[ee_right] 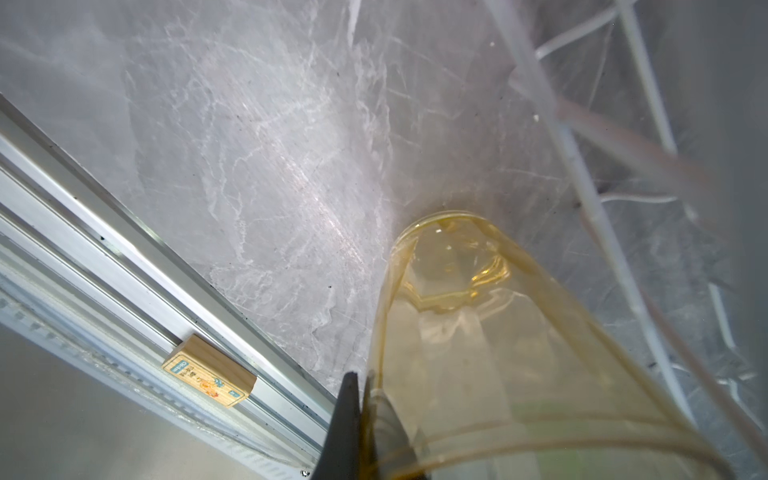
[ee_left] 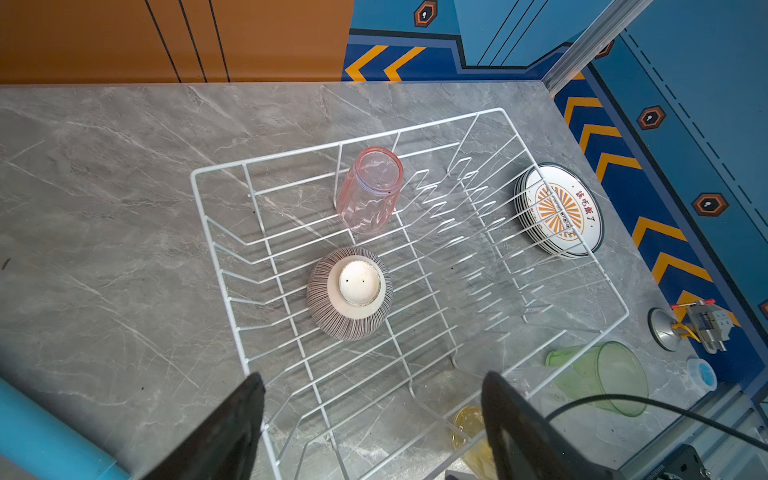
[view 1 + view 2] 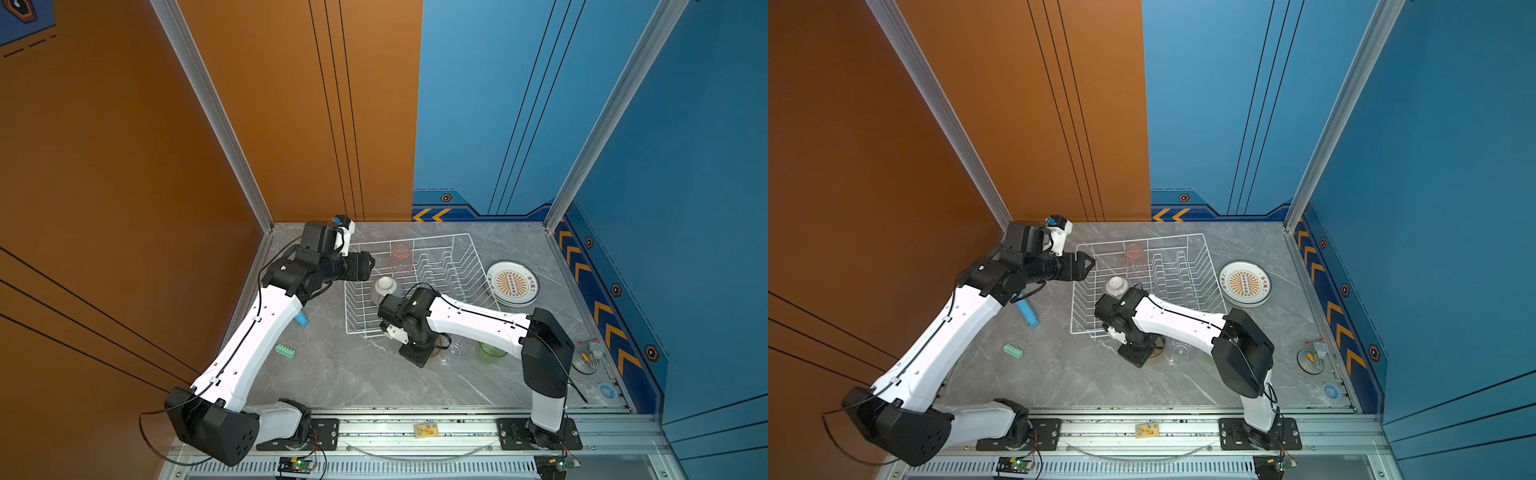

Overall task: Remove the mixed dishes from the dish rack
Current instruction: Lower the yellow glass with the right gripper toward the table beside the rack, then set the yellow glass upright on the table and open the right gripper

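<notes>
The white wire dish rack (image 3: pixel 469 249) (image 3: pixel 1200 241) (image 2: pixel 345 143) holds an upturned pink tumbler (image 3: pixel 401 257) (image 2: pixel 370 191) and an upturned striped bowl (image 3: pixel 384 289) (image 2: pixel 350 293). A stack of plates (image 3: pixel 512 283) (image 2: pixel 559 210) lies on the table right of the rack. My left gripper (image 3: pixel 368 266) (image 2: pixel 374 386) hangs open and empty over the rack's left edge. My right gripper (image 3: pixel 419 357) (image 1: pixel 361 382) points down in front of the rack, shut on the wall of the yellow tumbler (image 1: pixel 478 332) (image 3: pixel 1158 353). A clear tumbler (image 3: pixel 457 348) and a green tumbler (image 3: pixel 492 352) (image 2: pixel 602 376) stand beside it.
A light-blue cylinder (image 3: pixel 302 320) (image 3: pixel 1027 313) and a small green block (image 3: pixel 285 351) lie left of the rack. A metal fixture (image 3: pixel 588 353) and a blue cap (image 3: pixel 606 390) sit by the right wall. A wooden block (image 1: pixel 208 372) rests on the front rail.
</notes>
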`<state>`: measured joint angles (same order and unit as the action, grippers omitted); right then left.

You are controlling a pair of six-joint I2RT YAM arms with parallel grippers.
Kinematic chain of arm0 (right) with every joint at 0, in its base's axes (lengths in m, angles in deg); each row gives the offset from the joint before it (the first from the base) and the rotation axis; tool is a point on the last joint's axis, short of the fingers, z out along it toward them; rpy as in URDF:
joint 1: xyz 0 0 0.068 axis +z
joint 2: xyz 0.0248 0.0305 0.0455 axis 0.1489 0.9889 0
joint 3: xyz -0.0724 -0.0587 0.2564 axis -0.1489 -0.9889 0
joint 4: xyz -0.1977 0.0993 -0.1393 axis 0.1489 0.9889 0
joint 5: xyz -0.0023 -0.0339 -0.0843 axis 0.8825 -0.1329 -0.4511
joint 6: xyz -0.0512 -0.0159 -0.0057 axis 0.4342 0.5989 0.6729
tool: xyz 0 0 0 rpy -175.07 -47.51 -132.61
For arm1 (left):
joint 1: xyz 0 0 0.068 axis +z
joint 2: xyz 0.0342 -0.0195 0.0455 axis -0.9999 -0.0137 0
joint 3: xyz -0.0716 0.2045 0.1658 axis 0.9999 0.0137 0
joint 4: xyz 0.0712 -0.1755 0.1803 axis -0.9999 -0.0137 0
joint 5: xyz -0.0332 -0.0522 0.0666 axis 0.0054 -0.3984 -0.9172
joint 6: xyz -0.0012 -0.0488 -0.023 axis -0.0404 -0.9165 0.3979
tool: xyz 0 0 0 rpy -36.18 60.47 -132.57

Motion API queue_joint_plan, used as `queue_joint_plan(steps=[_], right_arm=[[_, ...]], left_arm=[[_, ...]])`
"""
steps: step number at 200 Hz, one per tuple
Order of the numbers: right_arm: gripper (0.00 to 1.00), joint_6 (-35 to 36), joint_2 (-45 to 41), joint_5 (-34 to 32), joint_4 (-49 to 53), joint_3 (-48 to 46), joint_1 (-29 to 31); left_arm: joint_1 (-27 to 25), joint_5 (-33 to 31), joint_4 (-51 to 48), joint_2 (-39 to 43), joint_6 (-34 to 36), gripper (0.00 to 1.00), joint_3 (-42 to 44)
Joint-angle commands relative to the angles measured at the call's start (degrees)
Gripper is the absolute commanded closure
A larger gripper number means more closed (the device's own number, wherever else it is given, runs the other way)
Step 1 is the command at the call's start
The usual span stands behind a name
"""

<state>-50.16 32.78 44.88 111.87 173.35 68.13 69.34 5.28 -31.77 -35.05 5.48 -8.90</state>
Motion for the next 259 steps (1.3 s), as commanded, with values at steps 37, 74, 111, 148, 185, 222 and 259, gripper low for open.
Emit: queue_joint_plan(steps=[37, 74, 111, 148, 185, 222, 259], right_arm=[[1.00, 1.45, 2.62, -3.17, 2.22, 2.24, -0.51], [1.00, 1.76, 3.67, -3.11, 2.48, 2.91, -0.52], [1.00, 1.89, 4.38, -2.89, 3.40, 2.95, -0.27], [1.00, 1.55, 3.89, -3.81, 4.15, 2.39, 0.41], [1.00, 1.10, 3.35, -4.94, 5.36, 1.98, 1.22], [1.00, 0.07, 1.40, -6.46, 5.82, 1.56, 2.28], [1.00, -0.13, -0.38, -5.37, 5.81, 1.11, 2.71]], left_arm=[[0.48, -0.18, -0.55, -0.41, 1.23, 0.17, 0.47], [0.60, 0.00, -0.60, -0.35, 1.23, 0.17, 0.38], [0.69, 0.17, -0.60, -0.32, 1.32, 0.17, 0.38], [0.72, 0.14, -0.64, -0.20, 1.32, 0.17, 0.55], [0.72, 0.22, -0.65, -0.13, 1.23, 0.17, 0.55], [0.72, 0.09, -0.82, 0.30, 1.14, 0.17, 0.56], [0.71, 0.22, -0.90, 0.42, 0.79, 0.17, 0.47]])
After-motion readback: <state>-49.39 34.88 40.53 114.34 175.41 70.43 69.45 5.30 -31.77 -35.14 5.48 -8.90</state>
